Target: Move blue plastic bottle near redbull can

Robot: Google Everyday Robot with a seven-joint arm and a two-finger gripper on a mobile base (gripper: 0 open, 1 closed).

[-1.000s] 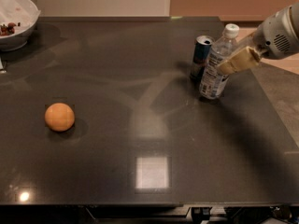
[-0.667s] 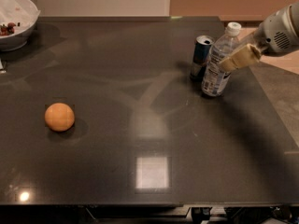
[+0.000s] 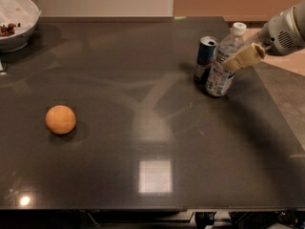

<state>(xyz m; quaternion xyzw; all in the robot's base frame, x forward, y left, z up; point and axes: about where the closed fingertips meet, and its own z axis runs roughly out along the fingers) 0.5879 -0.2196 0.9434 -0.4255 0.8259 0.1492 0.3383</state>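
Observation:
The blue plastic bottle [image 3: 220, 73], clear with a white cap and a printed label, stands leaning a little to the right on the dark table [image 3: 143, 142] at the back right. The redbull can [image 3: 205, 58] stands upright just left of it, touching or nearly touching. My gripper [image 3: 229, 60] reaches in from the right edge and is partly open at the bottle's upper body. One beige finger [image 3: 244, 56] lies across the bottle's front; the other is hidden behind it.
An orange [image 3: 60, 119] lies on the left part of the table. A white bowl [image 3: 16, 25] with some food stands at the back left corner. The table's right edge runs close past the bottle, with floor beyond.
The bottle and gripper have shifted very slightly up and to the right, staying next to the can. Nothing else has moved.

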